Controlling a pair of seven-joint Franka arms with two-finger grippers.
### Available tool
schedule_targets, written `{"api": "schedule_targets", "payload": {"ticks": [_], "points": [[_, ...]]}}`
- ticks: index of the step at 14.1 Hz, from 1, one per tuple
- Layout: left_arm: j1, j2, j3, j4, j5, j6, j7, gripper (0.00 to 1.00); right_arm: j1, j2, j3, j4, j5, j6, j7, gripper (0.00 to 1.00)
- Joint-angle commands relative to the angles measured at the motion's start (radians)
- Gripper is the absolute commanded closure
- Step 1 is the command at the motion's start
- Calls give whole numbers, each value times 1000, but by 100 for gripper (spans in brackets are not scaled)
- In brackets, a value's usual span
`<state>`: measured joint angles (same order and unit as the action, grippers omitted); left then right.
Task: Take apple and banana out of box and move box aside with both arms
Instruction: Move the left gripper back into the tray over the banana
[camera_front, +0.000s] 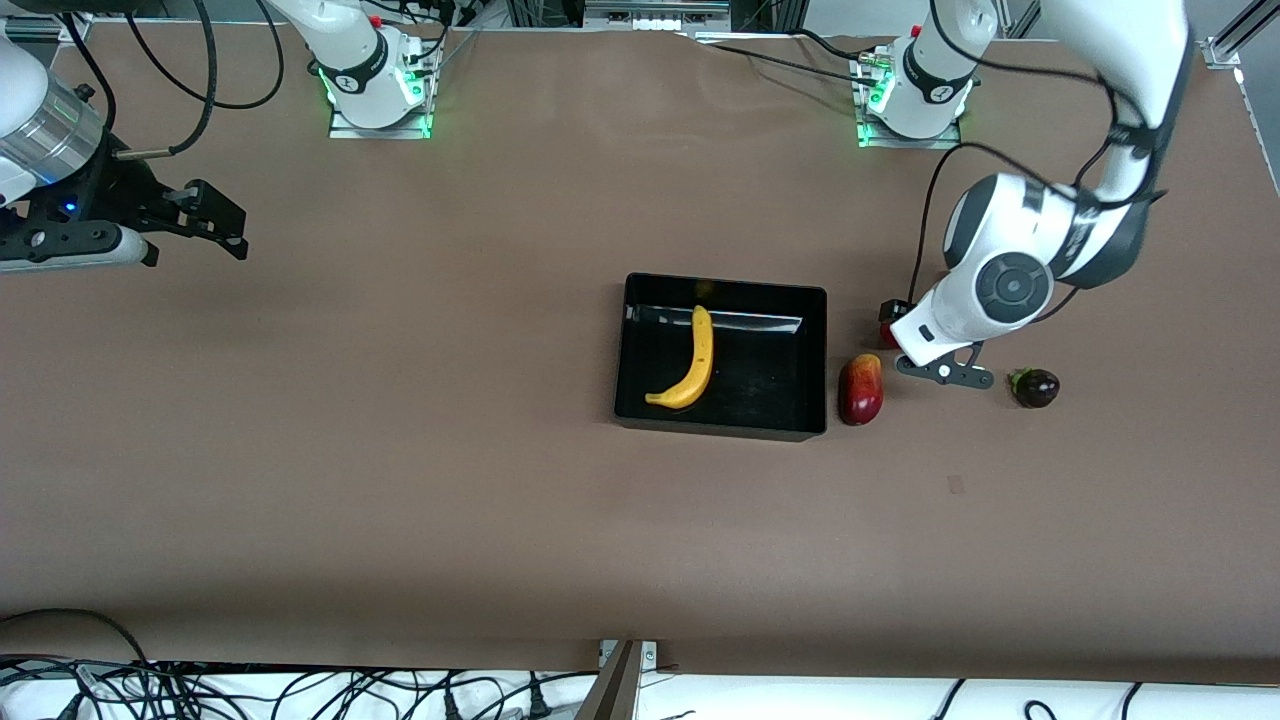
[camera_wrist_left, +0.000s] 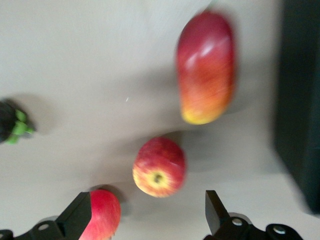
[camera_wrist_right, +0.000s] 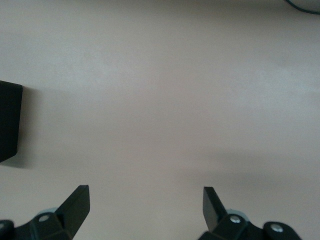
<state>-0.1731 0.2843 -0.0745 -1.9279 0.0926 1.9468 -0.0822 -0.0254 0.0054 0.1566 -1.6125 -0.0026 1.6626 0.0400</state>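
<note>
On the worktop (camera_front: 400, 520) beside the box (camera_front: 812, 362) our left claw (camera_wrist_left: 149, 212) hangs wide open over the released apple (camera_wrist_left: 159, 166), while the banana (camera_front: 692, 362) lies inside the box, and our right claw (camera_wrist_right: 146, 206) waits open, empty, over bare worktop.

A: Hidden items, front view?
B: Apple (camera_wrist_left: 159, 167): behind the left arm. Left tool (camera_wrist_left: 147, 212): partly covered.
A: Cropped?
B: Second red fruit (camera_wrist_left: 104, 214), possibly round; box (camera_wrist_right: 9, 121); dark fruit (camera_wrist_left: 11, 122), blurred.
</note>
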Motion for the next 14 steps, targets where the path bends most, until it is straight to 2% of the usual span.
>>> {"api": "schedule_targets", "payload": {"ticks": [1,3,5,6,9,12,14], "points": [[-20,73,-68,209,-56,-78,4,0,-13,-5,9,5,18,-14,0,0],[-61,148,-117,303,-73,-69,-54,0,-13,-7,9,6,18,-14,0,0],[-147,232,-117,372,-70,-36,-184,0,-13,-7,9,5,18,-14,-2,0],[-182,269,-117,383,-62,24,-227,0,-13,-7,9,5,18,-14,-2,0],[-216,364,-117,357,-63,147,-297,0,-13,-7,8,5,18,-14,-3,0],[-253,407,-116,346,-65,218,-339,0,-13,-5,6,5,18,-17,-5,0],[-278,417,-116,296,-59,294,-379,0,-13,-5,6,5,18,-17,-6,0]]}}
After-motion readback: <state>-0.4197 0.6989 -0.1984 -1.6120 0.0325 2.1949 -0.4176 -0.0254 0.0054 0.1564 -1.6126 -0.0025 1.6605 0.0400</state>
